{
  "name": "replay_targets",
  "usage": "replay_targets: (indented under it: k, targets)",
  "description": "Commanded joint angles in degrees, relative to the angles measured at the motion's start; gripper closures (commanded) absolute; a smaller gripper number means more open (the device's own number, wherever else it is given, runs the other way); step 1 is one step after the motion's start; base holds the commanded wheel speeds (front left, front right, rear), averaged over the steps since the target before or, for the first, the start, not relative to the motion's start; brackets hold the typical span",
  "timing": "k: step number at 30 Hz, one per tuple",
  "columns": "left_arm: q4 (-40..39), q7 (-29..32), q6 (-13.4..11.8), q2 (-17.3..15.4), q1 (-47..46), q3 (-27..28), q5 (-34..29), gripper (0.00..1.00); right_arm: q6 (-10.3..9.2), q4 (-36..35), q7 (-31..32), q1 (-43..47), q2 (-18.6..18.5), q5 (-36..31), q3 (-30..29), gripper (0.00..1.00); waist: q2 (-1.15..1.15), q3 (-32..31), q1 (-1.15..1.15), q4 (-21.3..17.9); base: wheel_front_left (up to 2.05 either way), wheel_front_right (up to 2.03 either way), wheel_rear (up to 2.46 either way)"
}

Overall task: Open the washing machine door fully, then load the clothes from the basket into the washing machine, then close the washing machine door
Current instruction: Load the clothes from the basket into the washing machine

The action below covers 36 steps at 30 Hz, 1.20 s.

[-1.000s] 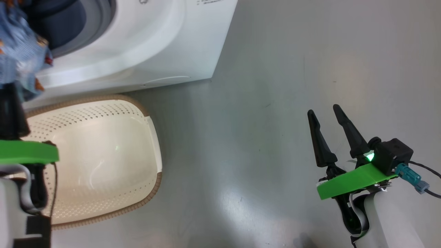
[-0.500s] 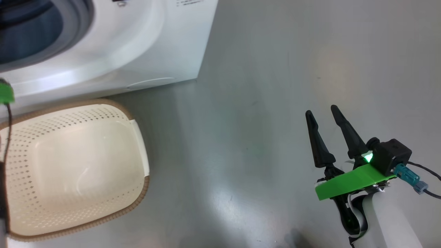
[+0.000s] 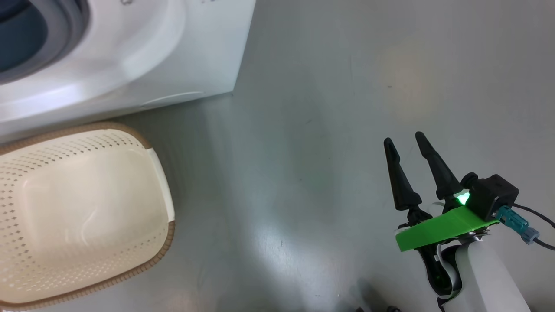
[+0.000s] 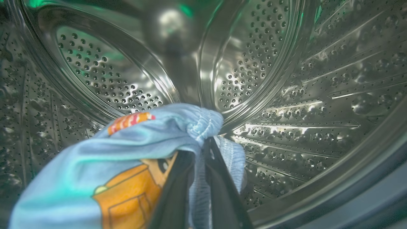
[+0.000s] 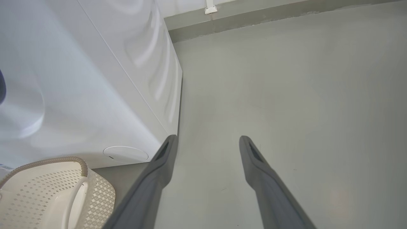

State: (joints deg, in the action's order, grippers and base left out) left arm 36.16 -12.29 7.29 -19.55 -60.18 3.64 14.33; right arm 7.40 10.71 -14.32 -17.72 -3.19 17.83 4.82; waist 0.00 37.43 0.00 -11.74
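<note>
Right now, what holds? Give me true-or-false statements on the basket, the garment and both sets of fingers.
The left fingers pinch a blue garment inside the drum. True.
The right fingers are shut on cloth. False: they stand apart, holding nothing, above the floor.
The basket stands by the washer. True.
Clothes lie in the basket. False: its visible inside is bare.

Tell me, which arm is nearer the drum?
Left. The left jaws are inside the drum, shut on a blue garment; the right jaws stand open above the floor, clear of the washer.
</note>
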Motion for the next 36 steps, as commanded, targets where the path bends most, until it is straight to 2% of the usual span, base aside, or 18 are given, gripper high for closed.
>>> replay_targets:
  k: [1,7,15,24,32,36]
  targets:
    - [-0.50,0.26,-0.37,-3.54,-1.32,0.73,-0.44,1.00,0.09,-1.28,-0.68,1.08,0.22,0.36,1.22,0.00,0.00,0.54,0.00,-0.17,0.00,0.00,0.00]
    - [4.03,1.40,-0.34,-5.15,-6.54,-1.08,-1.56,1.00,0.09,-1.53,-0.68,1.22,0.27,0.25,1.10,0.00,0.00,2.37,0.00,-0.39,0.00,0.00,0.00]
    - [7.91,-0.74,-0.21,-7.14,-12.30,-3.59,-3.48,1.00,0.09,-1.79,-0.68,1.21,0.29,0.30,1.43,0.00,0.00,5.49,0.00,-0.53,0.00,0.00,0.00]
    - [10.14,-2.39,0.04,-7.71,-15.93,-5.64,-3.26,1.00,0.09,-2.09,-0.68,1.44,0.30,0.22,1.26,0.00,0.00,7.59,0.00,-0.38,0.00,0.00,0.00]
    - [15.24,-2.58,0.16,-7.99,-17.80,-7.26,-1.47,1.00,0.09,-2.09,-0.68,1.20,0.31,0.20,1.50,0.00,0.00,7.93,0.00,-0.37,0.00,0.00,0.00]
    - [13.27,-2.67,0.18,-8.59,-19.18,-8.50,-1.30,1.00,0.09,-2.02,-0.68,1.16,0.31,0.24,1.61,0.00,0.00,7.89,0.00,-0.41,0.00,0.00,0.00]
